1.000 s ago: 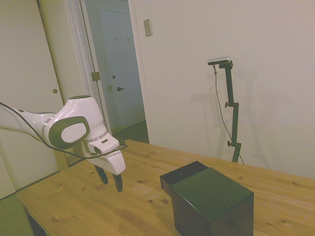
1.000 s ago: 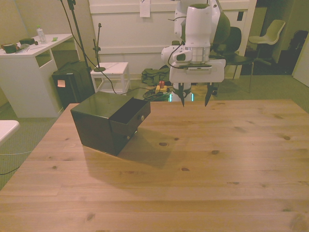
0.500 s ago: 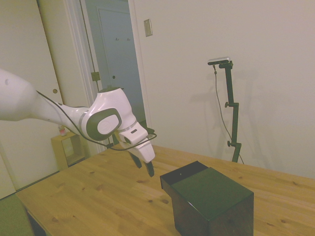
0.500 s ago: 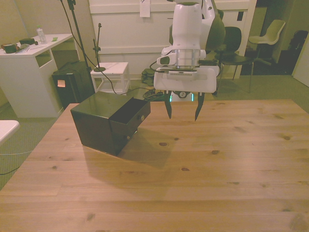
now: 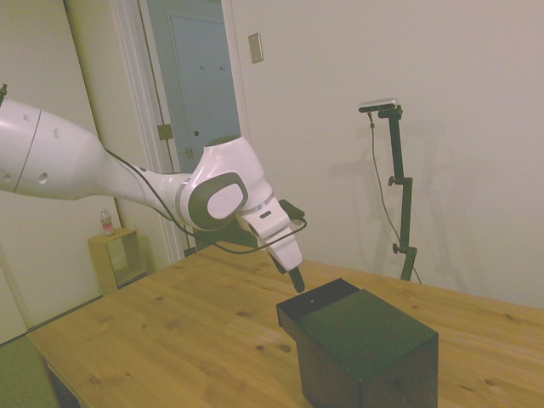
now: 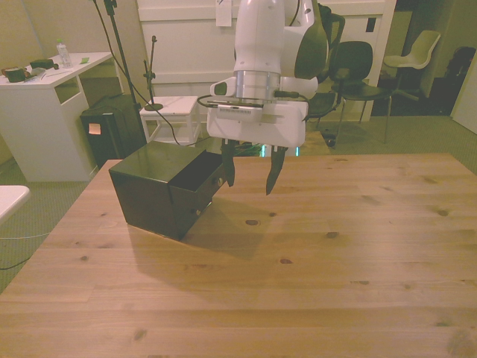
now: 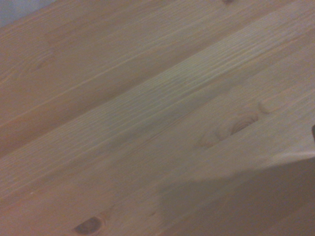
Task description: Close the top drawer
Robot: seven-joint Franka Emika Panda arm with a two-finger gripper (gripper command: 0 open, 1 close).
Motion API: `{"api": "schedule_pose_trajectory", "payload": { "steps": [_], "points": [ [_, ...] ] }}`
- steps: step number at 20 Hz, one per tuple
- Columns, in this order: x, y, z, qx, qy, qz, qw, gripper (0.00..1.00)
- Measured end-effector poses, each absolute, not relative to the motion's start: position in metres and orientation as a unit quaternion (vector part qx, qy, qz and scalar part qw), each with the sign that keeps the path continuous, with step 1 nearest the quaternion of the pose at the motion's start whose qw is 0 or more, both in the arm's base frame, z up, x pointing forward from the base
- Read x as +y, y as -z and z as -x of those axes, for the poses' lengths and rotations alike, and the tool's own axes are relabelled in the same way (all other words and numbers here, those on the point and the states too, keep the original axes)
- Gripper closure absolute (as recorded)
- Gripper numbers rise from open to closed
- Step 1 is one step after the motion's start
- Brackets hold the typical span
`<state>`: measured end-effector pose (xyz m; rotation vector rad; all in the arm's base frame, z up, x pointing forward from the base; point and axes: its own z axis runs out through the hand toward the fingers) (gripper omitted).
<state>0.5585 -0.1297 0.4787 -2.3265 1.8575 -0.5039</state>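
Two fingers spread apart, the gripper (image 6: 248,174) hangs above the wooden table (image 6: 313,246), just beside the front of the pulled-out top drawer (image 6: 201,179) of the black cabinet (image 6: 153,190).

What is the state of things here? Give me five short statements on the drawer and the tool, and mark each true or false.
1. The top drawer sticks out of the black cabinet. True.
2. The tool grips the drawer front. False: its fingers are open and hold nothing.
3. The tool hangs above the table, beside the drawer front. True.
4. The drawer is fully shut. False: it is pulled out.
5. In the wrist view a cup stands on the wood. False: it shows only bare planks and a shadow.
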Motion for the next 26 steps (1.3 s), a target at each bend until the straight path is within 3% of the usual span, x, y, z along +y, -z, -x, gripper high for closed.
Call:
{"api": "schedule_pose_trajectory", "payload": {
  "steps": [26],
  "points": [
    [-0.163, -0.483, -0.547, 0.642, 0.13, 0.756, 0.014, 1.0]
  ]
}}
